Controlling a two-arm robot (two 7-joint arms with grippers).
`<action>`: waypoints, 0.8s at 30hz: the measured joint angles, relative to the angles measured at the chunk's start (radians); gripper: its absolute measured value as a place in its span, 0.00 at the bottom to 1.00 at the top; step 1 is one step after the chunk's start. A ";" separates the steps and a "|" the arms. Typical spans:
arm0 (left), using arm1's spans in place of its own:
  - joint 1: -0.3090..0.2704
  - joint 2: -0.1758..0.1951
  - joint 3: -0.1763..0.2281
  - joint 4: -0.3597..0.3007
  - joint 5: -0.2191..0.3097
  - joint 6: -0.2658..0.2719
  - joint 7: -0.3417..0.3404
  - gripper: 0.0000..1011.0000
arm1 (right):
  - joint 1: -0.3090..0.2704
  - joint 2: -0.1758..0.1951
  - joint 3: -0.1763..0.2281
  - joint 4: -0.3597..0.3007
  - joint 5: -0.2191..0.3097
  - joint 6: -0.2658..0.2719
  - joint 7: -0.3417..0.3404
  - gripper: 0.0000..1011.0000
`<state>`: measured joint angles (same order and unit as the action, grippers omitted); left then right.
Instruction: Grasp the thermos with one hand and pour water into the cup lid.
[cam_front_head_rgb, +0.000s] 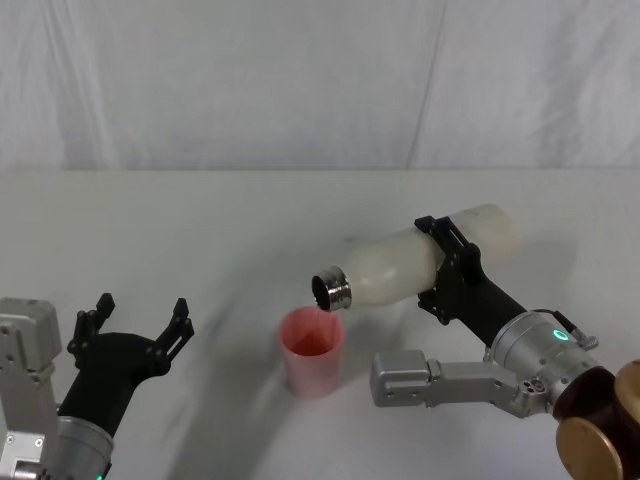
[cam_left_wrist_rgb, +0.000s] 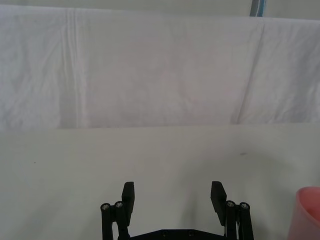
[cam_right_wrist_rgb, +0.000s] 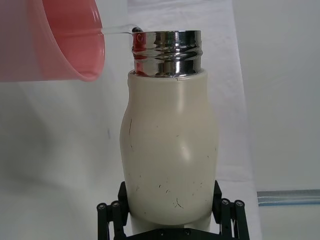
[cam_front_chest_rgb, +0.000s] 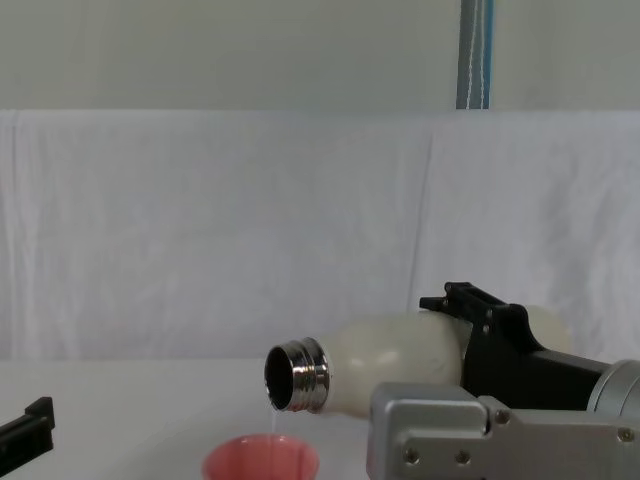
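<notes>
My right gripper (cam_front_head_rgb: 452, 268) is shut on the cream-white thermos (cam_front_head_rgb: 420, 258), holding it tipped nearly level above the table, steel neck (cam_front_head_rgb: 333, 288) pointing left. The neck hangs just over the salmon-pink cup lid (cam_front_head_rgb: 312, 350), which stands upright on the table. A thin stream of water (cam_front_chest_rgb: 272, 420) falls from the neck into the cup lid (cam_front_chest_rgb: 262, 460). The right wrist view shows the thermos (cam_right_wrist_rgb: 170, 150) between the fingers (cam_right_wrist_rgb: 111, 215) and water (cam_right_wrist_rgb: 117, 30) running into the cup lid (cam_right_wrist_rgb: 60, 45). My left gripper (cam_front_head_rgb: 135, 318) rests open at the front left, apart from both.
A white cloth hangs as a backdrop (cam_front_head_rgb: 320, 80) behind the table. The cup lid's edge (cam_left_wrist_rgb: 307, 210) shows to one side of the left gripper (cam_left_wrist_rgb: 172, 197) in the left wrist view.
</notes>
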<state>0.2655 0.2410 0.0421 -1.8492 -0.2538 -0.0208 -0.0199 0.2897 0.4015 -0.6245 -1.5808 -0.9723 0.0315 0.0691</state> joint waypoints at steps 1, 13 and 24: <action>0.000 0.000 0.000 0.000 0.000 0.000 0.000 0.99 | 0.000 0.000 0.000 0.000 0.000 0.000 0.000 0.94; 0.000 0.000 0.000 0.000 0.000 0.000 0.000 0.99 | -0.001 0.002 0.001 0.000 0.000 0.000 0.000 0.94; 0.000 0.000 0.000 0.000 0.000 0.000 0.000 0.99 | -0.003 0.002 0.001 -0.001 0.000 0.001 0.000 0.94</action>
<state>0.2655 0.2410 0.0421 -1.8492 -0.2538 -0.0208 -0.0199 0.2864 0.4033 -0.6237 -1.5814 -0.9723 0.0325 0.0691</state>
